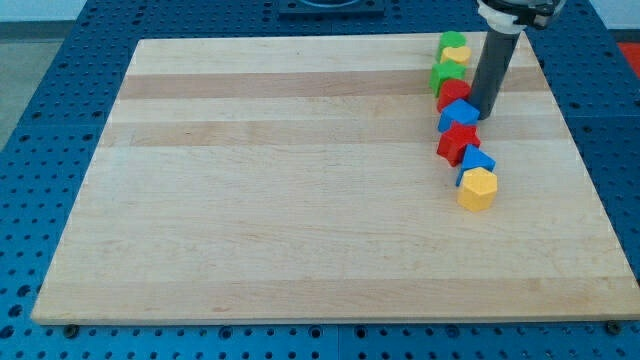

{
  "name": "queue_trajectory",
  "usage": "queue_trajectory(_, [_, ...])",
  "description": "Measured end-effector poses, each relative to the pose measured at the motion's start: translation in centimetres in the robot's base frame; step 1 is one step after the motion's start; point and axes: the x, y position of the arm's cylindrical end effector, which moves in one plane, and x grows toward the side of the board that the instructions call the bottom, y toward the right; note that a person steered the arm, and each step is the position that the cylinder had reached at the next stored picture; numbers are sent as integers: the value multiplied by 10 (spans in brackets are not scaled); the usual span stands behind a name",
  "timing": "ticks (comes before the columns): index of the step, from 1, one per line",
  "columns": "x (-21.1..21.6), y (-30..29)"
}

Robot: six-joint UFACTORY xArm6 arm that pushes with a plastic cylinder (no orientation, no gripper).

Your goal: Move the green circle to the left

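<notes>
Several blocks stand in a crooked column near the board's right side. From the view's top down: a rounded green block [452, 41], likely the green circle, a yellow block [457, 56], a second green block [446, 74], a red block [452, 93], a blue block [459, 114], a red star [457, 143], a blue block [477, 160] and a yellow hexagon [478, 188]. My tip [485, 114] is just right of the upper blue block, touching or nearly touching it. It is below and right of the rounded green block.
The wooden board [280, 200] lies on a blue perforated table [40, 80]. The board's right edge is close to the column of blocks. The dark rod [496, 65] rises up and right, toward the view's top edge.
</notes>
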Motion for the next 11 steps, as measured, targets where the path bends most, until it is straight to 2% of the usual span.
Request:
queue_trajectory(1, [-7, 33])
queue_trajectory(2, [-45, 59])
queue_trajectory(3, [-92, 66])
queue_trajectory(4, [-121, 59])
queue_trajectory(8, [-131, 6])
queue_trajectory(10, [-140, 20])
queue_trajectory(11, [-168, 46])
